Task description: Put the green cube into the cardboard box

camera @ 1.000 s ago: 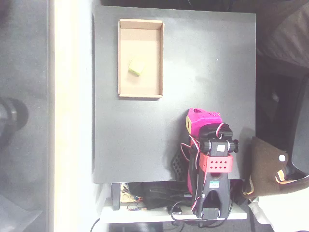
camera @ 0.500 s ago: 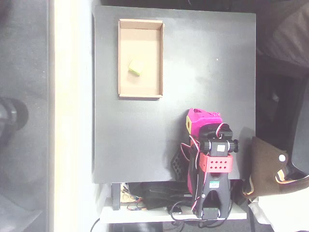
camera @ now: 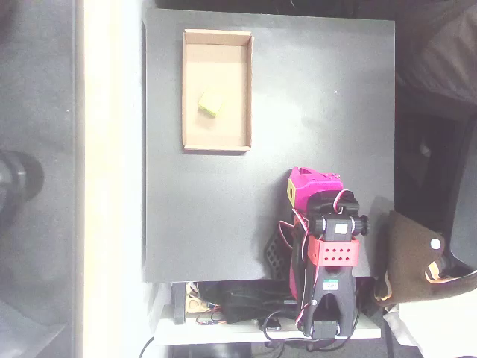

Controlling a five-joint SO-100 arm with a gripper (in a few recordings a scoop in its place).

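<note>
**Cube in the box, arm folded near the table's edge**

The green cube (camera: pixel 209 105) lies on the floor of the cardboard box (camera: pixel 186 89), a little left of the middle and turned slightly askew to the walls. It touches none of them that I can see. The box sits in the upper left part of the black table (camera: pixel 328 112) in the overhead view, its long side running up the picture, its low walls standing all round.

My gripper (camera: pixel 311 188) is well apart from all this, drawn in over the lower right of the table with the arm folded above my base. From above I cannot tell how wide my jaws stand; the magenta body hides them. I see nothing held in them.

By my judgement the task looks done. What could still spoil it is mostly my own doing: if I swung out again toward the box, I could clip a low wall and shove the light tray across the smooth table, or tip the cube out. The box also lies near the table's left edge, so a push that way could send it over.
</note>
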